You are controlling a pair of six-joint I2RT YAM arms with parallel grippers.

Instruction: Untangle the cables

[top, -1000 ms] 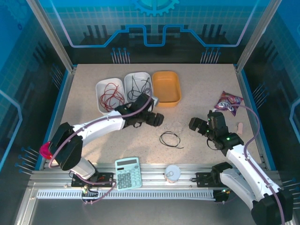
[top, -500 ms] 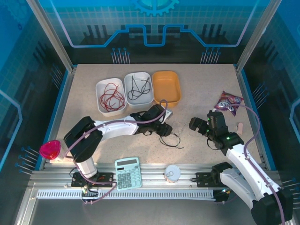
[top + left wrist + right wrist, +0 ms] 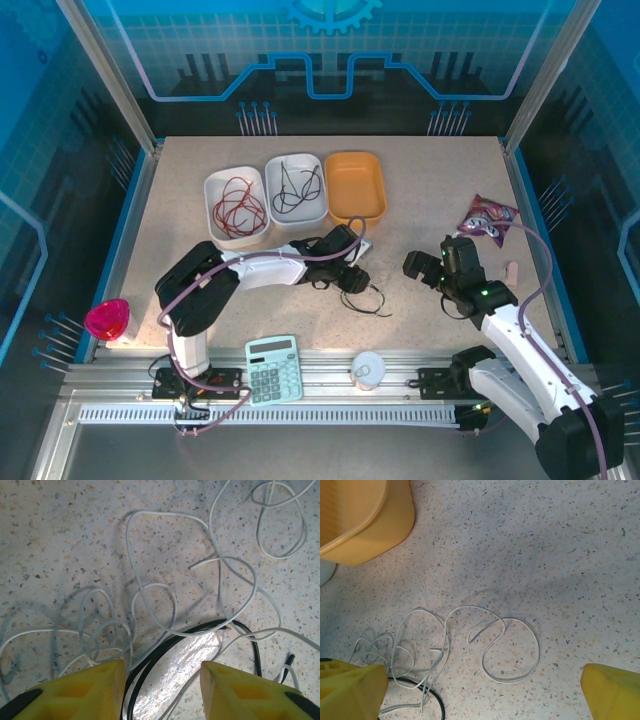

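Arms [image 3: 262, 268] white-shelled, black joints, purple cables [image 3: 549, 263]; left tool [image 3: 160, 672], right tool [image 3: 482, 685] yellow-fingered.

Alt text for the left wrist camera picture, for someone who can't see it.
The open left gripper, yellow fingers apart, straddles a black cable tangled among looping white cables on a speckled table.

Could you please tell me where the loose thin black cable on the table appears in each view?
Top external: the thin black cable loops at mid-table.
Left wrist: it arcs across the lower centre.
Right wrist: a short arc at the bottom left.
Shared landmark: the thin white wire looping beside it, in both wrist views.
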